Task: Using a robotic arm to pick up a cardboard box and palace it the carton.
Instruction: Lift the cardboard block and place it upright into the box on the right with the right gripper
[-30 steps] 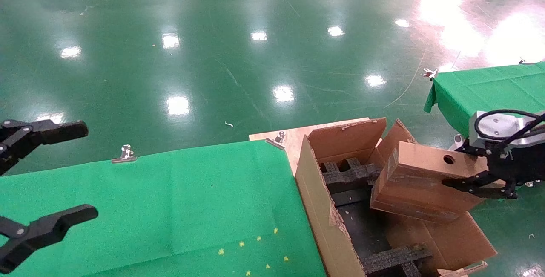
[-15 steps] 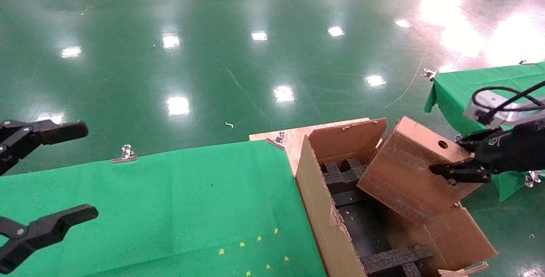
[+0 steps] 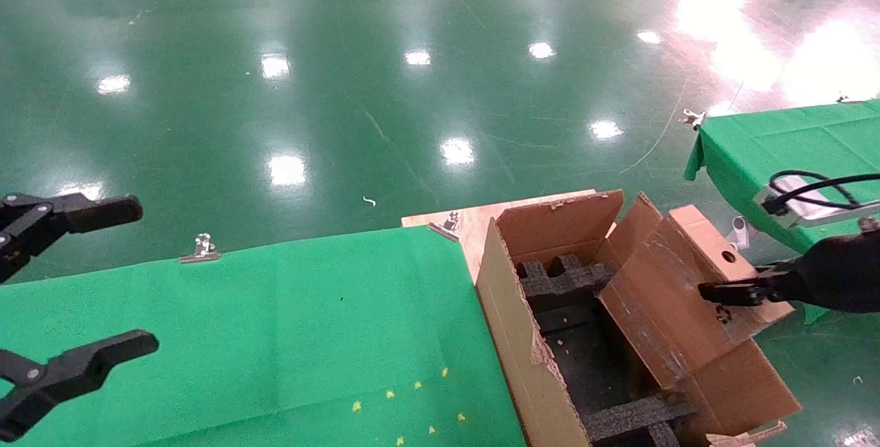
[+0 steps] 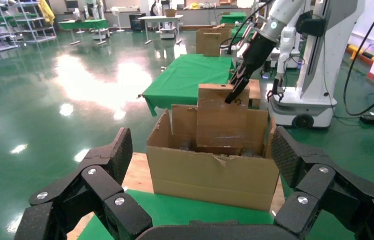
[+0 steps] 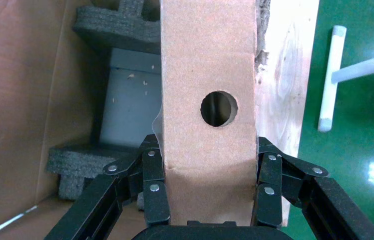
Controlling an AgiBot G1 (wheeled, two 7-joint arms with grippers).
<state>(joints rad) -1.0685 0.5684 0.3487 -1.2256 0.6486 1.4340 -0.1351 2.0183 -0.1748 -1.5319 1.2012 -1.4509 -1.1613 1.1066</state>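
Right hand: pinching box edge.
Box: tilted, lower end inside carton, right side.
Left hand: spread, parked left of carton.
Risk: box snags foam, jams.

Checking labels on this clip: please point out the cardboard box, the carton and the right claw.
cardboard box (image 3: 663, 296): head view, on its broad scuffed face.
carton (image 3: 512, 326): head view, on its near side wall.
right claw (image 5: 207, 187): right wrist view, midway between the fingertips clamping the box.
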